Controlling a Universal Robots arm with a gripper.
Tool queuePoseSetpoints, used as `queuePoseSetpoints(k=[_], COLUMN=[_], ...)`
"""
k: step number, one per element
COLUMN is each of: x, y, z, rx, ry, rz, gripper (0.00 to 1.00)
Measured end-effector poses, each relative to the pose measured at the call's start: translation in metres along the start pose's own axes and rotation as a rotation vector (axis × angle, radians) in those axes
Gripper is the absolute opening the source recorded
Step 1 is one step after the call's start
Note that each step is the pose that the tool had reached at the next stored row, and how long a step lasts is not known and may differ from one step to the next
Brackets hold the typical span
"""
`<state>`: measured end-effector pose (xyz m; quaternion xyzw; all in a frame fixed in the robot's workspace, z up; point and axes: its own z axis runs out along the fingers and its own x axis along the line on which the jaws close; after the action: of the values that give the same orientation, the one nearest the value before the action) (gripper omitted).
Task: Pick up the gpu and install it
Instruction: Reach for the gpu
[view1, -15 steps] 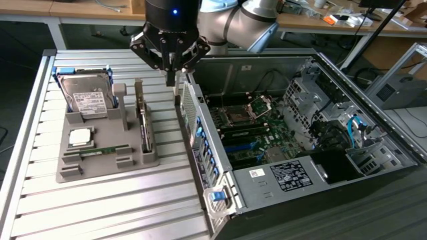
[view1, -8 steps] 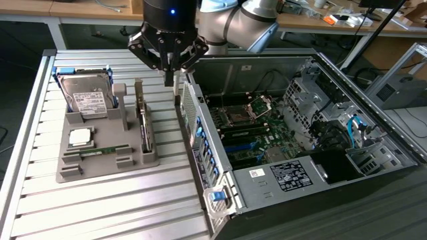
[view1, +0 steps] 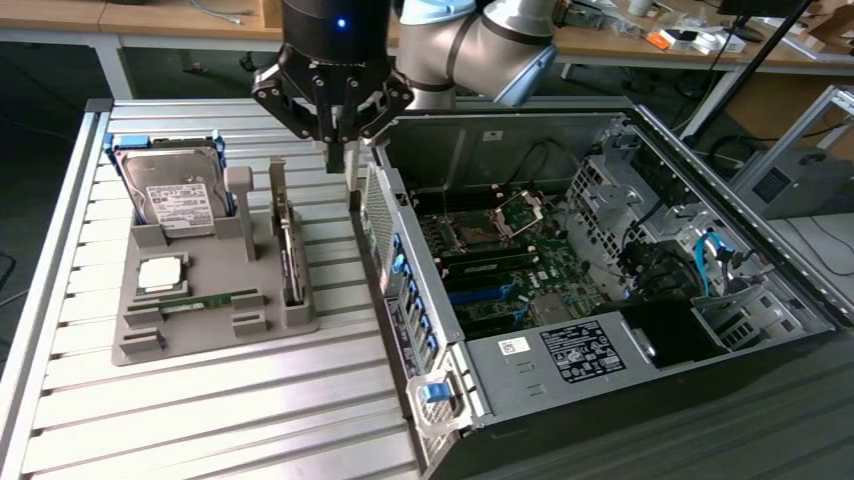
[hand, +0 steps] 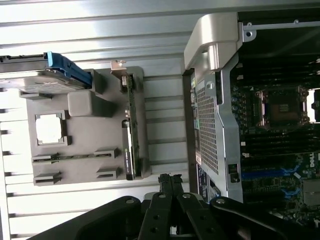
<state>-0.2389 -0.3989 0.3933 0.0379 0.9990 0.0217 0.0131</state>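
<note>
Nothing installed yet tbh: the gpu (view1: 286, 235) stood on edge in the gray tray (view1: 200, 340), left-centre of the exterior view. The gripper (view1: 351, 180) hovered upper-centre, fingers pressed together, empty.

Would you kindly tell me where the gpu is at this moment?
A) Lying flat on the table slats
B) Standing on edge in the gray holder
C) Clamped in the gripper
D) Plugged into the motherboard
B: the gpu stands on edge in a slot of the gray holder, while the gripper hangs shut and empty above the gap between the holder and the computer case.
</note>
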Motion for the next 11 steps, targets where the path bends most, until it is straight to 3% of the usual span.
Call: queuePoseSetpoints(k=[11], x=[0.0068], y=[-0.0005], z=[-0.0002], rx=[0.0000], ry=[0.0000], rz=[0.000], gripper=[0.11])
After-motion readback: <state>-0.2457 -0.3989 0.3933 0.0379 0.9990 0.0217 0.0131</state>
